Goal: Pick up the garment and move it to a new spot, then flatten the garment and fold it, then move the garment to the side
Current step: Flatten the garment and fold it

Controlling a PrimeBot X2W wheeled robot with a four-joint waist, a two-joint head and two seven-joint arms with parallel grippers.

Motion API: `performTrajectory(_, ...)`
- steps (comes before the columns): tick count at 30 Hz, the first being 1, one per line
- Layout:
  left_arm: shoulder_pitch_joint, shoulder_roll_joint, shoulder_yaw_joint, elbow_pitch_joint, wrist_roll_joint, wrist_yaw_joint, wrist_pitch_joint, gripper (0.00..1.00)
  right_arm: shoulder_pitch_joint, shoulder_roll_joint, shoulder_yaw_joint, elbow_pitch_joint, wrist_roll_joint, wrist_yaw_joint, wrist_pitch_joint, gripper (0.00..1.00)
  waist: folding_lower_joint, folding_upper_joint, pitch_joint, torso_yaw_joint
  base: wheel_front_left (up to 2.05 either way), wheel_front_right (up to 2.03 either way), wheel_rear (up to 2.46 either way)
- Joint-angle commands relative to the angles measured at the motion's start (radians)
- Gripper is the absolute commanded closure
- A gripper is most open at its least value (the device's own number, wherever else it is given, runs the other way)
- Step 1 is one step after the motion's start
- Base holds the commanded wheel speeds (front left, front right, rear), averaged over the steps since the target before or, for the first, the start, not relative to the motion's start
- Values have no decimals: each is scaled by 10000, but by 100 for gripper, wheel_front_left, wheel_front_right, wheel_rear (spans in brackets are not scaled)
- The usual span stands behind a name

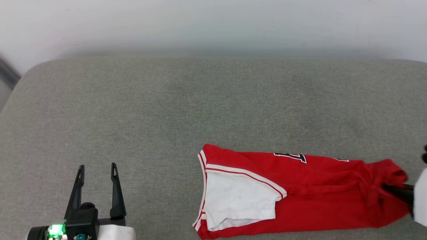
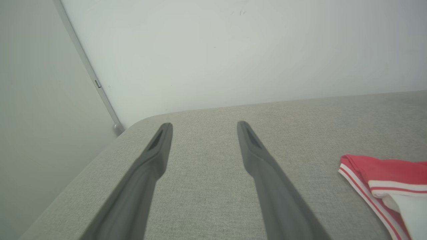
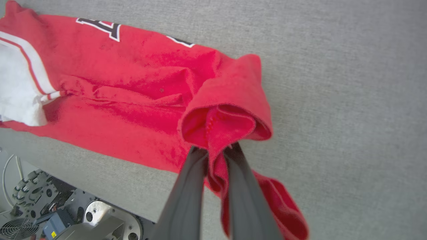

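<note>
A grey fabric-covered surface (image 1: 166,110) with rounded corners meets a white wall (image 1: 213,23)

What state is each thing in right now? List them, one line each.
garment: folded into a long strip, lying on the grey padded surface, white sleeve on top, one end bunched.
left end effector: open, holding nothing, apart from the garment.
right end effector: shut on the garment's bunched end.

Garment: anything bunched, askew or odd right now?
Yes. The garment lies mostly flat, but its right end is bunched and wrinkled where the right pincer pinches it. The left pincer hangs open, apart.
</note>
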Motion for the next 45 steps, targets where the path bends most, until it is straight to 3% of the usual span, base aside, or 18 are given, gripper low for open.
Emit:
performTrajectory(1, 71, -24, 64, -14, 77, -79, -21, 0, 128, 190, 12, -386, 151, -6, 105, 100, 0, -1, 6, -16, 0, 0, 0)
performTrajectory(8, -262, -164, 180, 1, 133, -517, -21, 0, -692, 821, 704, -2555, -727, -4, 861, 100, 0, -1, 296, 52, 0, 0, 0)
performTrajectory(13, -613, -313, 106, 88, 268, -762, -21, 0, -1933, 1980, 1752, -2912, -1293, -4, 1388, 100, 0, -1, 635, 187, 0, 0, 0)
performTrajectory(19, -977, -503, 32, 162, 400, -930, -21, 0, -3474, 3419, 3492, -2253, -1655, -4, 1674, 100, 0, -1, 1014, 380, 0, 0, 0)
performTrajectory(26, -1281, -663, -78, 259, 453, -1055, -21, 0, -4678, 4703, 4976, -408, -1858, -4, 1039, 100, 0, -1, 1457, 565, 0, 0, 0)
performTrajectory(35, -1470, -821, -142, 442, 515, -1173, -21, 0, -5103, 5189, 7106, 1743, -1955, -9, 387, 100, 0, -1, 1680, 582, 0, 0, 0)
performTrajectory(36, -1444, -829, -145, 481, 516, -1185, -21, 0, -5181, 5169, 7275, 1795, -1993, -9, 206, 75, 0, -1, 1629, 554, 0, 0, 0)
performTrajectory(37, -1444, -829, -145, 481, 516, -1185, -21, 0, -5181, 5169, 7275, 1795, -1993, -9, 206, 75, 0, -1, 1629, 554, 0, 0, 0)
performTrajectory(38, -1412, -830, -143, 501, 531, -1185, -21, 0, -5300, 5124, 7393, 1794, -2076, -10, -58, 51, 0, -1, 1561, 524, 0, 0, 0)
performTrajectory(39, -1350, -822, -129, 522, 528, -1185, -21, 0, -5384, 5082, 7429, 1770, -2034, -10, -303, 0, 0, -1, 1475, 483, 0, 0, 0)
performTrajectory(45, -1027, -759, -44, 579, 542, -1170, -21, 0, -5837, 4300, 7189, 835, -2053, -6, -2014, 0, 0, -1, 837, 175, 0, 0, 0)
